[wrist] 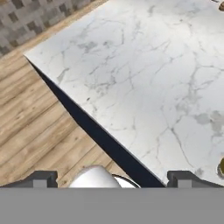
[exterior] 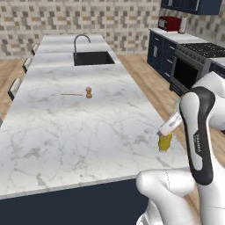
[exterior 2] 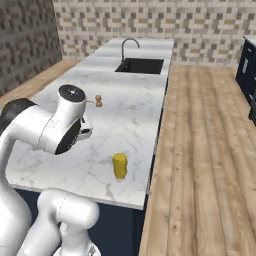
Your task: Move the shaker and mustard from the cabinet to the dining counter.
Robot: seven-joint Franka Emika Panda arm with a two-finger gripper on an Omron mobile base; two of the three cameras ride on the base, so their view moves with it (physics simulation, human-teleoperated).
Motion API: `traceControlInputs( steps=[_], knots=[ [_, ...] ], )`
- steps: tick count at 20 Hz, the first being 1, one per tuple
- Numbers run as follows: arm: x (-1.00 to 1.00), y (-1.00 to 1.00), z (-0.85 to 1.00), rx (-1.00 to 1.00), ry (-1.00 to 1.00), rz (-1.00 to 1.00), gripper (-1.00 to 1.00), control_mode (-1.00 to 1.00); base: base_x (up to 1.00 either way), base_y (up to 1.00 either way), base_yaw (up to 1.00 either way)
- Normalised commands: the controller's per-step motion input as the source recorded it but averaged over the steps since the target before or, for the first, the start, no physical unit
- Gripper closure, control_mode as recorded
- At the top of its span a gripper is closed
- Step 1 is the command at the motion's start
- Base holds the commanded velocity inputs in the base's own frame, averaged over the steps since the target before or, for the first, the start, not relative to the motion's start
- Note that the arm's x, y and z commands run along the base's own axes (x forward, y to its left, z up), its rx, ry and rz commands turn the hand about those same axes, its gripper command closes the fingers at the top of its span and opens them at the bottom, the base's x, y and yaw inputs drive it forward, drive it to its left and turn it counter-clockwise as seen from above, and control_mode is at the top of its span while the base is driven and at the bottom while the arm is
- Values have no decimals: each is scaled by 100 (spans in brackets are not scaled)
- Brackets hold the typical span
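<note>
The dining counter (exterior 2: pixel 135 107) is topped by the upright mustard (exterior 2: pixel 119 166) near its edge and a brown mill (exterior 2: pixel 98 100) midway.

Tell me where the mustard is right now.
The mustard stands upright on the dining counter, near its right-hand edge in the right base view, well short of the small brown mill and the sink.
</note>
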Motion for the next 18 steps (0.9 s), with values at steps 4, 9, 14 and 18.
traceControlInputs(
  steps=[4,9,14,18],
  knots=[
    [20,36,-3,-8,14,-4,-100,-100,0,0,0],
    [1,0,0,0,0,-1,-100,-100,0,0,0],
    [-3,0,0,0,-3,-20,-100,-100,0,0,0],
    [-3,0,0,0,0,-39,-100,-100,0,0,0]
  ],
)
